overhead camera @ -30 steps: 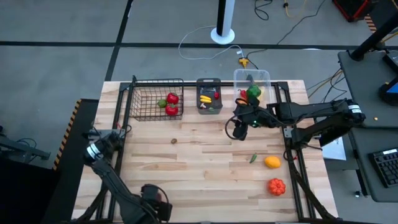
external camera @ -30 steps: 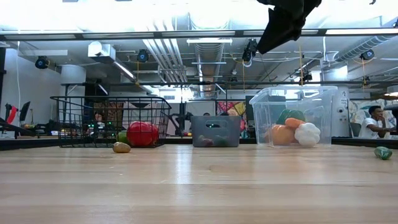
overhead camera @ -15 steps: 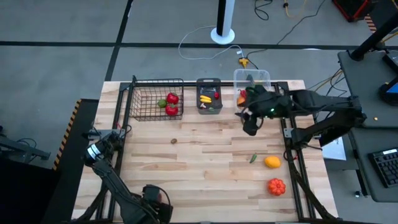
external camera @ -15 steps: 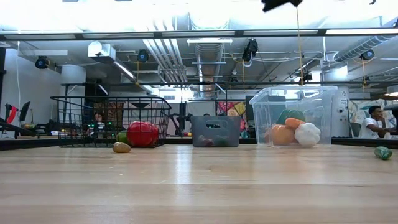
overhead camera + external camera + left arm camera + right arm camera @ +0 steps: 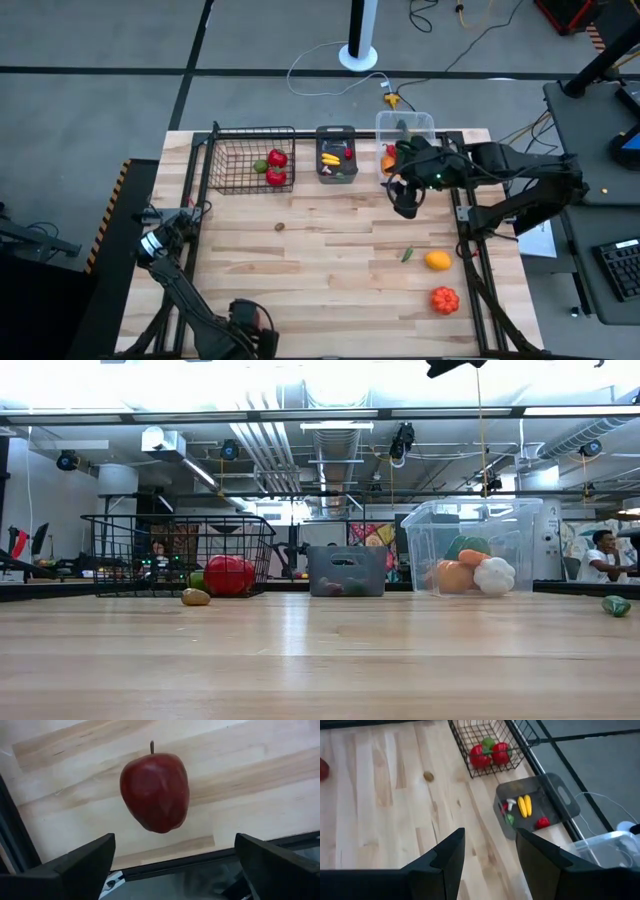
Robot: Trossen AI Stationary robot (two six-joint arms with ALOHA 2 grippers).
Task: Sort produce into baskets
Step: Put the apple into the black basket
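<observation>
Showing unlabelled red apple (image 5: pixel 154 791)

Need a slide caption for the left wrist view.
Left gripper, fingers open, hovers over a red apple on the wooden table.

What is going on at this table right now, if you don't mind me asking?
A two-arm robot is sorting toy produce into three containers at the table's far edge. The right gripper hangs open and empty in front of the clear plastic tub, which already holds several pieces. The wire basket and the grey bin hold some too. The left gripper waits open over a red apple. An orange piece, a red one, a green one and a brown one lie loose.
</observation>
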